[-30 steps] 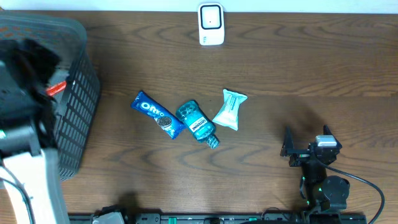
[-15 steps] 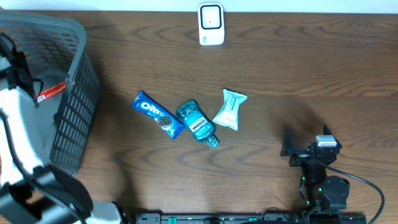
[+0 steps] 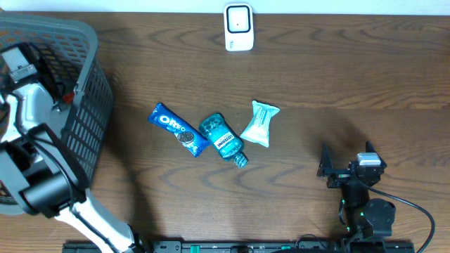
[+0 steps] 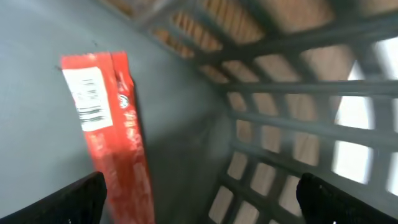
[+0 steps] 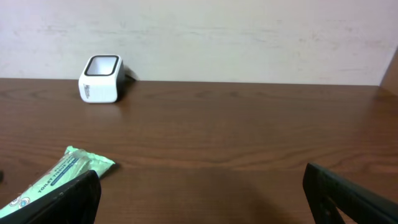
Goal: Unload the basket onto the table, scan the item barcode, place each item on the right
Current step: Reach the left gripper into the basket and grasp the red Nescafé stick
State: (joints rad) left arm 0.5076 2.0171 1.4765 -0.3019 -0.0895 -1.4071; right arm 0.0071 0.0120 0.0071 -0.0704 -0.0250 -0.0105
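Observation:
A red packet (image 4: pixel 109 124) with a white barcode label lies on the floor of the grey basket (image 4: pixel 298 124). My left gripper (image 4: pixel 205 205) hangs open inside the basket just above the packet, which runs by the left fingertip (image 4: pixel 81 199); nothing is held. From overhead only a red sliver of the packet (image 3: pixel 67 98) shows past the left arm (image 3: pixel 28 105). The white scanner (image 3: pixel 238 28) stands at the table's far edge and also appears in the right wrist view (image 5: pixel 101 78). My right gripper (image 3: pixel 348 165) rests open and empty at the near right.
An Oreo pack (image 3: pixel 177 130), a blue mouthwash bottle (image 3: pixel 223 139) and a green wipes pack (image 3: pixel 260 124) lie mid-table. The wipes pack (image 5: pixel 56 177) sits just left of my right gripper (image 5: pixel 202 199). The basket (image 3: pixel 88 105) has tall mesh walls around the left arm.
The left arm has swung further into the basket and its wrist now points down at the red packet. The right arm and the table items have not moved.

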